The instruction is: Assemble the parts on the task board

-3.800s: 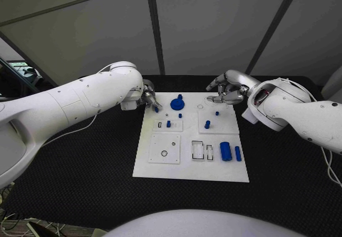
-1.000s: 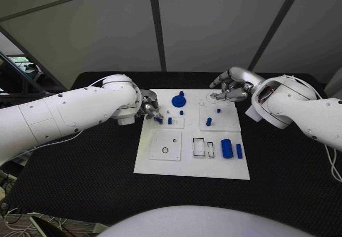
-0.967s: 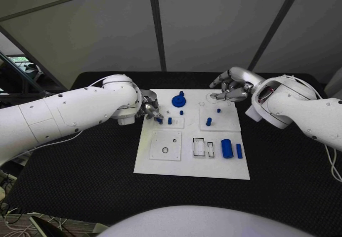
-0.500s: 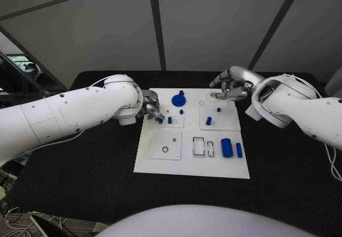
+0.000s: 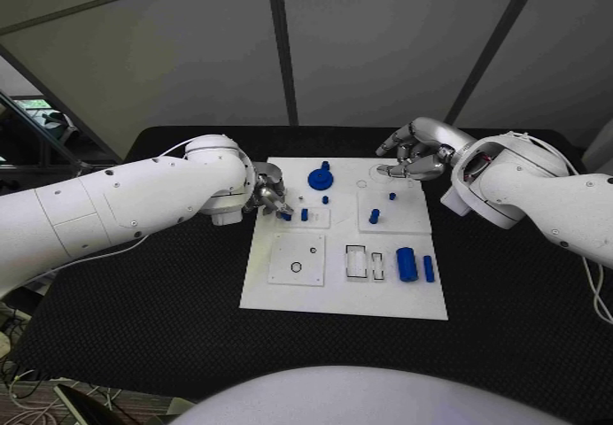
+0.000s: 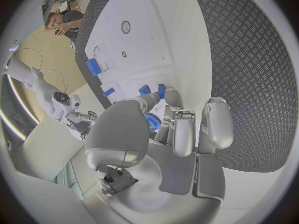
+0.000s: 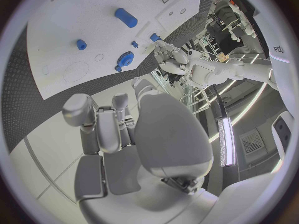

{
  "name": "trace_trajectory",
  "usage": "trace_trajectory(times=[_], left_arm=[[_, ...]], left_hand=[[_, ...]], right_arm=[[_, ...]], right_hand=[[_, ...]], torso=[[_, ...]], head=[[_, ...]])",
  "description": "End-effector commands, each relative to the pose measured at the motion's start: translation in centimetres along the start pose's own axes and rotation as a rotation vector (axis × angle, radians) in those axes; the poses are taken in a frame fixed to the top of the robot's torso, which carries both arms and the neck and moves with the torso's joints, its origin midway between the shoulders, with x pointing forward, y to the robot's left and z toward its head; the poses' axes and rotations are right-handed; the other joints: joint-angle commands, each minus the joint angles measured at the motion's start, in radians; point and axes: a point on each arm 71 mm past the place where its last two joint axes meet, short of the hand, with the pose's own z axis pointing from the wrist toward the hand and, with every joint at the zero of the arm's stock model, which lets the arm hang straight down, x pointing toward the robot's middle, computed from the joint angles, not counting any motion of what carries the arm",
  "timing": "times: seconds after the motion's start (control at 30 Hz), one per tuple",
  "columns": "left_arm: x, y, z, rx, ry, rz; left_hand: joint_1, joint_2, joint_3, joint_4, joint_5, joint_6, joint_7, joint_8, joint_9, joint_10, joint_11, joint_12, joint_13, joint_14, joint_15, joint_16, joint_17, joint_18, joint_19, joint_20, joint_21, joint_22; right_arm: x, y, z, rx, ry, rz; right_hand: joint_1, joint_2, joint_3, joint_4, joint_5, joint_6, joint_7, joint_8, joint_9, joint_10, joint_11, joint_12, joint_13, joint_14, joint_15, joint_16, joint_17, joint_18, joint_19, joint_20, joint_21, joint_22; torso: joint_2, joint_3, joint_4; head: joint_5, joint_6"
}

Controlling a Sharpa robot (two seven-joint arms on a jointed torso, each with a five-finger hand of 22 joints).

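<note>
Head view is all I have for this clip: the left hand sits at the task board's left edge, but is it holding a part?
Observer: Yes. The left wrist view shows the left hand pinching a small blue part between thumb and fingers.
Operator: Are the fingers over the board?
Observer: The fingertips reach over the task board, with other small blue pieces right at them.
Operator: And the right hand?
Observer: The right wrist view shows the right hand with nothing between its fingers.

Head camera looks down on the task board [image 5: 345, 292]; both close wrist fisheyes seemingly share it.
</note>
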Motion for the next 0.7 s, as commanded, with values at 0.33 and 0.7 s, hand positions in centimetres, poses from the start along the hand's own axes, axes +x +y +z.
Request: trace_trajectory(times=[0.33,0.7], left_arm=[[0.63,-0.22,0.31,-0.006,0.028,0.030],[0.67,-0.32,0.56,-0.007,0.031,0.017]], left_hand=[[-0.002,0.005,0.100,-0.093,0.004,-0.001,-0.008,0.004,0.002,0.010,-0.005,0.002,-0.002,0.082,-0.010,0.007,0.196,0.000,0.008,0.002,0.003,0.042],[-0.153,-0.040,0.002,-0.003,-0.008,0.039,-0.019,0.021,0.012,0.030,-0.011,0.010,0.003,0.086,-0.014,0.014,0.206,-0.001,0.014,-0.002,0.004,0.048]], right_arm=[[-0.03,0.14,0.03,-0.006,0.003,0.000],[-0.07,0.09,-0.01,-0.005,0.002,-0.001]], right_hand=[[-0.010,0.004,0.006,-0.002,0.005,0.001,-0.002,0.007,0.001,0.003,-0.002,0.004,0.000,0.012,-0.009,-0.003,0.000,0.009,-0.003,-0.004,-0.006,0.001],[-0.010,0.004,0.006,-0.002,0.005,0.001,-0.002,0.007,0.001,0.003,-0.002,0.004,0.000,0.012,-0.009,-0.003,0.000,0.009,-0.003,-0.004,-0.006,0.001]], torso=[[0.001,0.0010,-0.0008],[0.000,0.0009,-0.0002]], head=[[0.002,-0.001],[-0.001,-0.004]])
